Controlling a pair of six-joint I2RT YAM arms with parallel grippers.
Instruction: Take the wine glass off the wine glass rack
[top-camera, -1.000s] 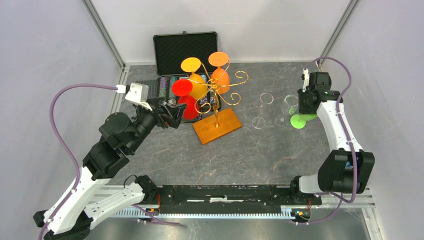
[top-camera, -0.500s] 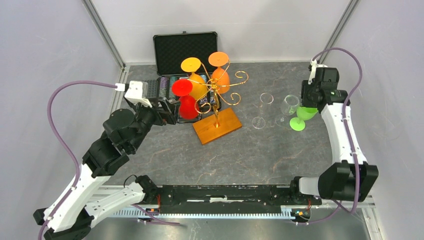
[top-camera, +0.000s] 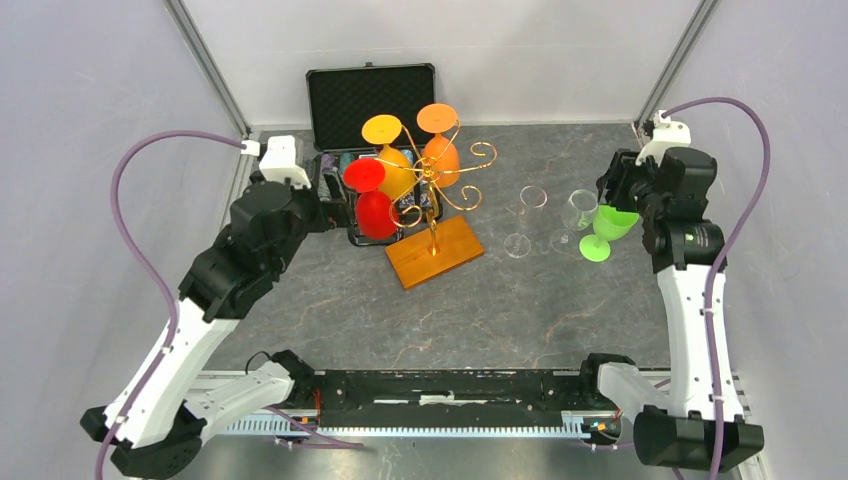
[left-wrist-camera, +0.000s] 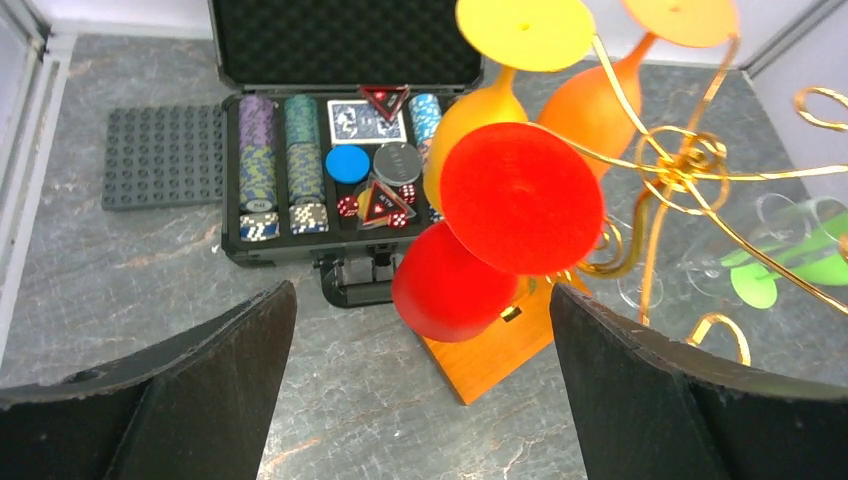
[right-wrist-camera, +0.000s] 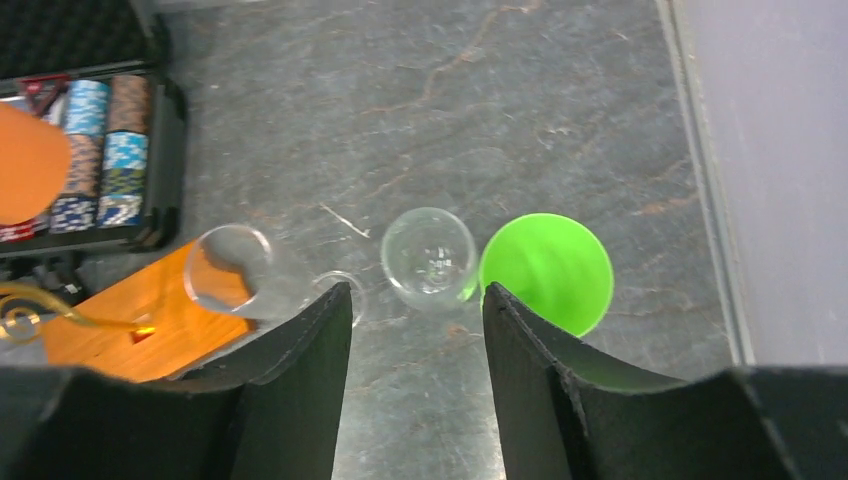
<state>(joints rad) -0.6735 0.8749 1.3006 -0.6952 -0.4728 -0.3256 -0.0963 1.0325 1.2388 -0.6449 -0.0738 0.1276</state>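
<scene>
The black chip case (top-camera: 370, 100) lies open behind the wine glass rack (top-camera: 434, 252). A red wine glass (left-wrist-camera: 520, 200) hangs on the rack, ahead of the left gripper (left-wrist-camera: 420, 295), whose jaws are spread wide and touch nothing. The right gripper (right-wrist-camera: 417, 295), jaws parted and empty, hovers above a green glass (right-wrist-camera: 546, 270) and a clear glass (right-wrist-camera: 428, 250).

No legible text — markings on chips (left-wrist-camera: 258, 160) and card deck (left-wrist-camera: 352, 122) too small.
</scene>
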